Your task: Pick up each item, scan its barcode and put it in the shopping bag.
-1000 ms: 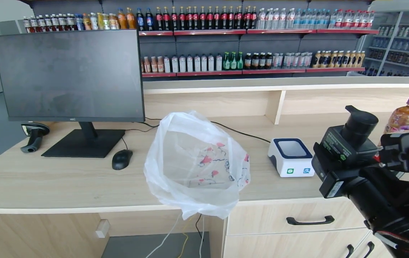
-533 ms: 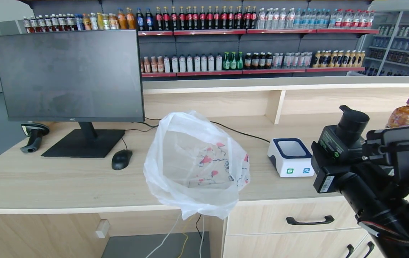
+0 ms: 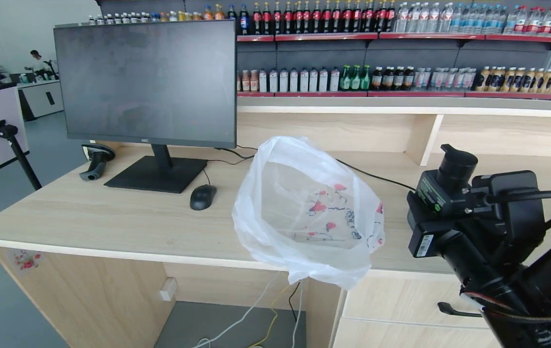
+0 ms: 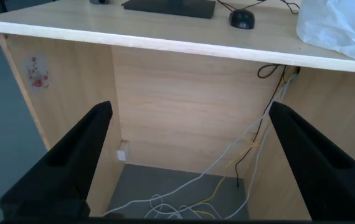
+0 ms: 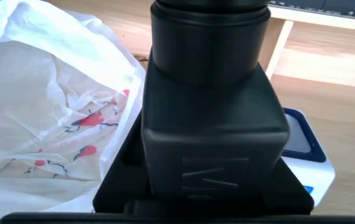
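Note:
A thin white shopping bag (image 3: 304,212) with red flower print stands open at the counter's front edge; it also shows in the right wrist view (image 5: 47,118) and at a corner of the left wrist view (image 4: 342,28). My right arm's wrist (image 3: 478,212) hangs over the counter just right of the bag. Behind it lies the white, blue-rimmed barcode scanner (image 5: 299,140). My right gripper holds a black square bottle with green print and a black cap. My left gripper (image 4: 191,112) is open and empty, low in front of the counter's knee space.
A monitor (image 3: 147,82), a mouse (image 3: 203,196) and a handheld scanner (image 3: 94,162) occupy the counter's left. Loose cables (image 4: 227,174) hang under the counter (image 3: 87,217). A drawer handle (image 3: 459,311) lies below the right arm. Bottle shelves (image 3: 401,77) line the back.
The head camera has swung left, so the whole picture sits further right. My right arm has crept left and now covers the barcode scanner; the purple-capped bottle at the right has left the picture.

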Motion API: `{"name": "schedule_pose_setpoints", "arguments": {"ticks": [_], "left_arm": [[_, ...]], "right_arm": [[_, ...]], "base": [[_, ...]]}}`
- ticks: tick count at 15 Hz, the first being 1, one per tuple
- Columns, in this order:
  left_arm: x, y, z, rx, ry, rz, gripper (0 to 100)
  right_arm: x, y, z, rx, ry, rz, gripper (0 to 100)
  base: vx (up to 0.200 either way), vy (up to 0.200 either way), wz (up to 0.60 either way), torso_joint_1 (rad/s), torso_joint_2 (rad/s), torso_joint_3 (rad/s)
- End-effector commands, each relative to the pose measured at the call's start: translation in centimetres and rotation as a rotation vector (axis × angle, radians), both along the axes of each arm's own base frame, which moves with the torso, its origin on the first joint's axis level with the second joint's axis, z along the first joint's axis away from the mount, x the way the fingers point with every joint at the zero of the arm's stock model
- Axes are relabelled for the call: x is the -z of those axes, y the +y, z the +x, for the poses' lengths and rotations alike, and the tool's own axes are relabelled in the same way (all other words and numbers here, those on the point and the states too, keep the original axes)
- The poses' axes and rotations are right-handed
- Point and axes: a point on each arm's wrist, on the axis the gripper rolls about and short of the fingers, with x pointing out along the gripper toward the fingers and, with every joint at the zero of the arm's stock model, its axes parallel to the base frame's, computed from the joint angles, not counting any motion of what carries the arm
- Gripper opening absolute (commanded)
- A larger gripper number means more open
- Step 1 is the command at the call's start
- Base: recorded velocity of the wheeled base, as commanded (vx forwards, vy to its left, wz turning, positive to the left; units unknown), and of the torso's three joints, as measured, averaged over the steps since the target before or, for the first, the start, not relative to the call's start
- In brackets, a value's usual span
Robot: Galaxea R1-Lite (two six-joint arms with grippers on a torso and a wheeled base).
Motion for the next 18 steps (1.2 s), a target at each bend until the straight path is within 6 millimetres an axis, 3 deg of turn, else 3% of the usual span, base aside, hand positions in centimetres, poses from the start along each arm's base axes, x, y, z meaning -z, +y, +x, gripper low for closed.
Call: {"name": "schedule_pose_setpoints", "arguments": {"ticks": [1, 9, 12, 16, 18], "left_arm": [[0.0, 0.0, 0.0, 0.000, -0.002, 0.000, 100], [0.0, 0.0, 0.0, 0.000, -0.002, 0.000, 100], [0.0, 0.0, 0.0, 0.000, -0.002, 0.000, 100], [0.0, 0.0, 0.0, 0.000, -0.002, 0.000, 100], [0.0, 0.0, 0.0, 0.000, -0.002, 0.000, 100]], "right_arm": [[-0.4, 0.2, 0.3, 0.001, -0.015, 0.015, 0], [-0.8, 2.0, -0.5, -0.081, -0.025, 0.047, 0], [-1.8, 4.3, -0.4, -0.154, -0.053, 0.172, 0], [0.0, 5.4, 0.3, -0.170, 0.003, 0.231, 0], [0.1, 5.5, 0.5, -0.171, 0.004, 0.257, 0]], "base": [[0.000, 0.000, 0.00, -0.085, 0.16, 0.095], [0.000, 0.000, 0.00, -0.005, 0.01, 0.005], [0.000, 0.000, 0.00, 0.000, 0.00, 0.000], [0.000, 0.000, 0.60, -0.002, 0.00, 0.002], [0.000, 0.000, 0.00, 0.000, 0.00, 0.000]]}}
